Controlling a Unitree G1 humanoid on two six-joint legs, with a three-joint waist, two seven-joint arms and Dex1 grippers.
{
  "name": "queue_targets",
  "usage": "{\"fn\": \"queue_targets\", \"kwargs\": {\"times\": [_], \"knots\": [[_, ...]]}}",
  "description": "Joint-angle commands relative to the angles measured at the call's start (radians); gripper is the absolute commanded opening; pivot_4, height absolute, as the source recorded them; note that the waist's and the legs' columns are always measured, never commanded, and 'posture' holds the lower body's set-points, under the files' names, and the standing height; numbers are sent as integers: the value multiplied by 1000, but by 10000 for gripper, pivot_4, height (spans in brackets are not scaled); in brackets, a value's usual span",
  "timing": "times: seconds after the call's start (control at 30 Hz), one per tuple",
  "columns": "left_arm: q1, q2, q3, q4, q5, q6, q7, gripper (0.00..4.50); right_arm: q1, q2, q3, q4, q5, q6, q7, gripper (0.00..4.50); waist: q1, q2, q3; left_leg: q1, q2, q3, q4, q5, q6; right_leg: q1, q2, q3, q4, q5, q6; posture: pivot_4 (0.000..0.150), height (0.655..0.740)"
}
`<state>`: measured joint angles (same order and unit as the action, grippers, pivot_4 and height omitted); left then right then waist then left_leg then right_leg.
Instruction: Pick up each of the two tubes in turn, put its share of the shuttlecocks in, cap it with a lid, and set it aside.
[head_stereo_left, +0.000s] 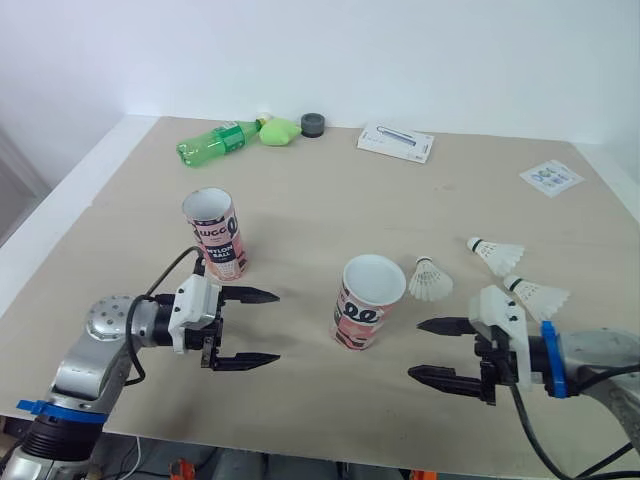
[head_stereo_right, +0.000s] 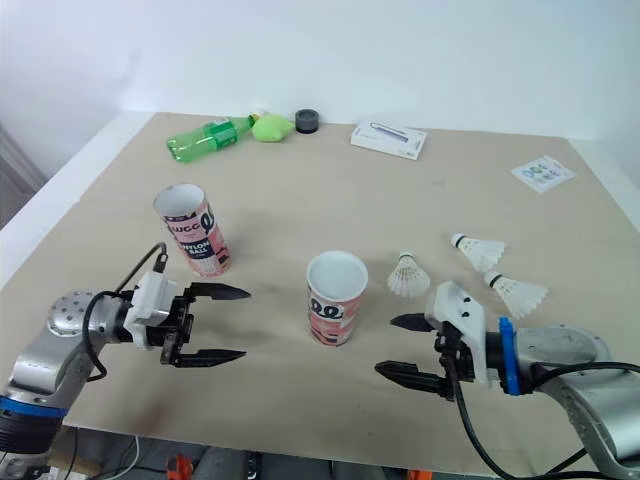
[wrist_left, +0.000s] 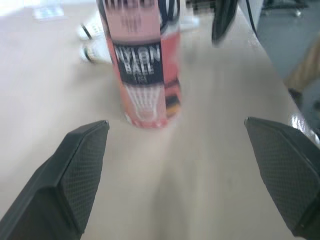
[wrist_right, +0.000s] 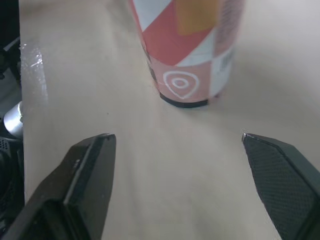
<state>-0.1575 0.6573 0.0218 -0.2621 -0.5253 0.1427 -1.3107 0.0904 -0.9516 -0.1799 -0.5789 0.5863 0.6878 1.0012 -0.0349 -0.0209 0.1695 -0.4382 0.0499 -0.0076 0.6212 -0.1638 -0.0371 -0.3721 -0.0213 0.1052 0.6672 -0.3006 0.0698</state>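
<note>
Two open pink-and-white tubes stand upright on the table: one at the left, one in the middle. Three white shuttlecocks lie right of the middle tube: one close beside it, two further right. My left gripper is open, low over the table in front of the left tube, pointing at the middle tube. From the other side my right gripper also faces the middle tube, open, a short gap away. Neither holds anything.
At the far edge lie a green bottle, a yellow-green object and a dark grey round cap. A white packet and a printed card lie at the back right. The table's front edge is just below both grippers.
</note>
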Motion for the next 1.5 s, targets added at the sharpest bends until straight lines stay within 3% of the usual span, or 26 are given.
{"fn": "queue_targets", "kwargs": {"times": [0.03,0.23,0.73,0.77,0.87,0.93,1.0,1.27,1.5], "knots": [[66,47,69,-101,-50,28,21,45000,-48,60,70,18,-41,-46,-53,44537,-3,-2,1,0,0,0,0,0,0,0,0,0,0,0,0,1500,7294],[176,104,107,-140,-60,39,24,45000,-162,171,171,49,-69,-65,-106,44537,-10,-2,2,0,1,1,-2,0,0,-2,1,0,0,0,-1,1500,7294],[128,68,99,-150,-91,90,130,45000,-280,260,240,101,-64,-77,-87,44537,-7,-4,3,0,1,1,-3,0,0,-2,1,0,0,2,1,1500,7294],[123,63,99,-150,-89,90,136,45000,-280,262,239,105,-61,-76,-84,39678,-7,-4,3,0,1,1,-3,0,0,-2,1,0,0,2,1,1500,7294],[102,43,92,-153,-105,120,167,45000,-276,263,228,115,-59,-82,-84,30679,-7,-4,3,0,1,1,-2,0,0,-2,1,0,0,2,1,1500,7294],[89,28,77,-159,-106,132,182,45000,-275,258,221,118,-61,-76,-92,27589,-7,-4,3,0,1,1,-2,0,0,-2,1,0,0,2,1,1500,7294],[79,15,59,-165,-107,147,194,45000,-267,246,202,106,-39,-67,-79,27589,-7,-4,3,0,1,1,-2,0,0,-2,1,0,0,2,1,1500,7294],[-30,-88,-91,-103,-7,163,281,45000,-218,161,-39,-7,191,29,-65,27589,1,-4,3,-1,-2,-1,-2,0,0,-1,0,1,0,3,2,1500,7294],[-179,-220,-204,46,90,143,332,45000,-190,60,-447,38,279,109,-198,27589,12,-4,3,-2,-3,-1,1,0,0,0,0,1,0,4,3,1500,7294]]}}
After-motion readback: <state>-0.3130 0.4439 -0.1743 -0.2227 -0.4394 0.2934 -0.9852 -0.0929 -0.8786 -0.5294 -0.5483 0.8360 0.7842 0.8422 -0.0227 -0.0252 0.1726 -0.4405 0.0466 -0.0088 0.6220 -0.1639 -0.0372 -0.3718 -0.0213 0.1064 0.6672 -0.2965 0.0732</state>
